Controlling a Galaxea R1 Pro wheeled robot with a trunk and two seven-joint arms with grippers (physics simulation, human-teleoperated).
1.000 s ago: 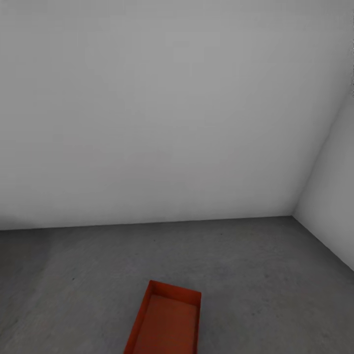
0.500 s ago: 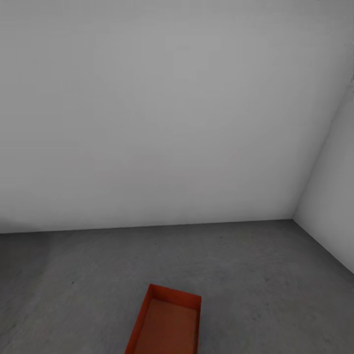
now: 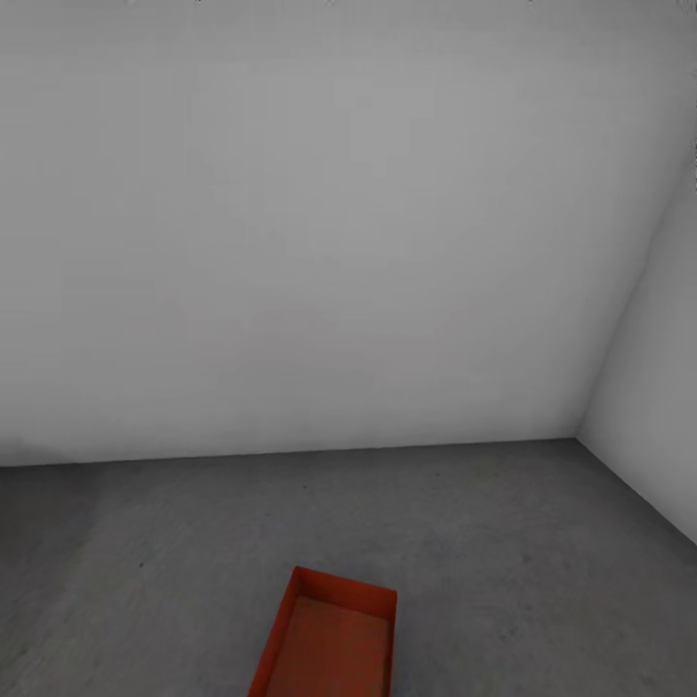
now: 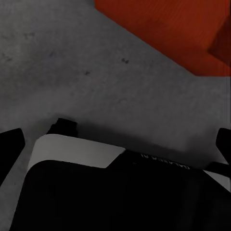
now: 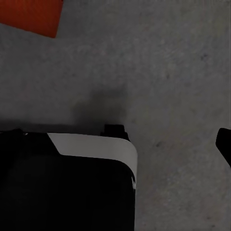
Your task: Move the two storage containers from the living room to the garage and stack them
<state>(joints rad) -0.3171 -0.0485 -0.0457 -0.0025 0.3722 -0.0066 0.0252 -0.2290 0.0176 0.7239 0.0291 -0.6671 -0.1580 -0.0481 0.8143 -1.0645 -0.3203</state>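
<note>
One orange-red storage container [image 3: 329, 639] rests open side up on the grey concrete floor [image 3: 503, 542] of the garage, at the head view's lower edge, which cuts off its near end. A ribbed wall of the container [image 4: 168, 29] shows in the left wrist view, and a corner of the container [image 5: 29, 14] in the right wrist view. My left gripper [image 4: 115, 144] is open over the floor, its dark fingertips [image 4: 9, 144] far apart and holding nothing. My right gripper [image 5: 115, 139] also looks open, one fingertip [image 5: 225, 142] at the frame's edge.
A plain white wall [image 3: 290, 242] stands ahead and meets a second white wall [image 3: 658, 407] in a corner at the right. Both wrist views take in my own black and white base [image 4: 96, 192] [image 5: 62, 187] just under the grippers.
The whole head picture has slid slightly downward, so the camera has moved. The container keeps its place on the floor.
</note>
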